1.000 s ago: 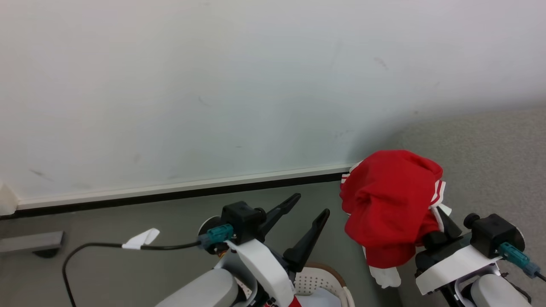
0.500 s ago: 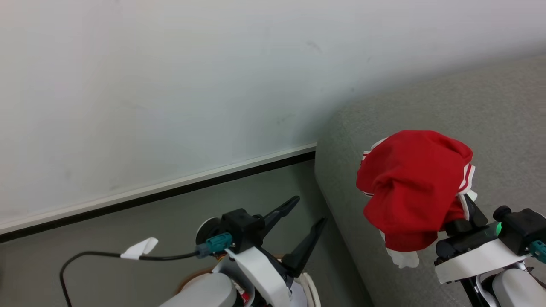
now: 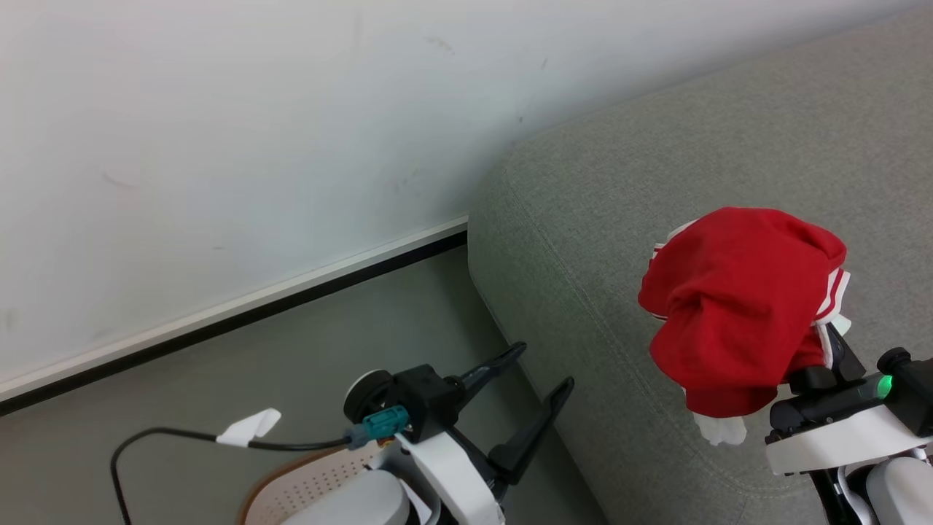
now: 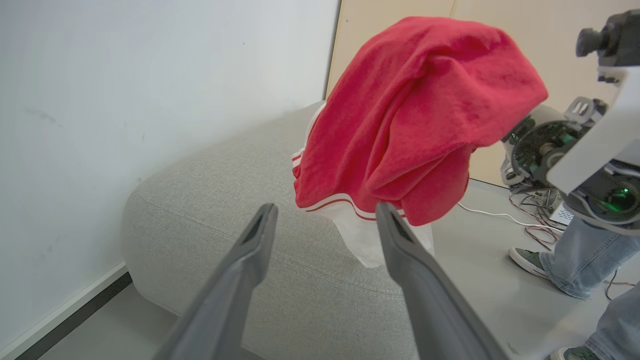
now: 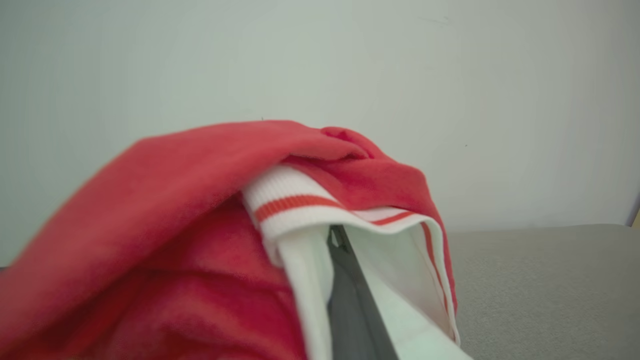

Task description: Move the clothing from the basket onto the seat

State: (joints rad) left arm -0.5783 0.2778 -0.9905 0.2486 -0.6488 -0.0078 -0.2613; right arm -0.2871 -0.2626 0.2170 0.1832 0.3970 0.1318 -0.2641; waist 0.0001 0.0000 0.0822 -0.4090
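At the frame's right, the clothing is clamped in the right gripper over the seat; the left gripper is spread, empty.

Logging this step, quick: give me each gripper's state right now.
Left gripper: open, holding nothing.
Right gripper: shut on the clothing, above the seat.
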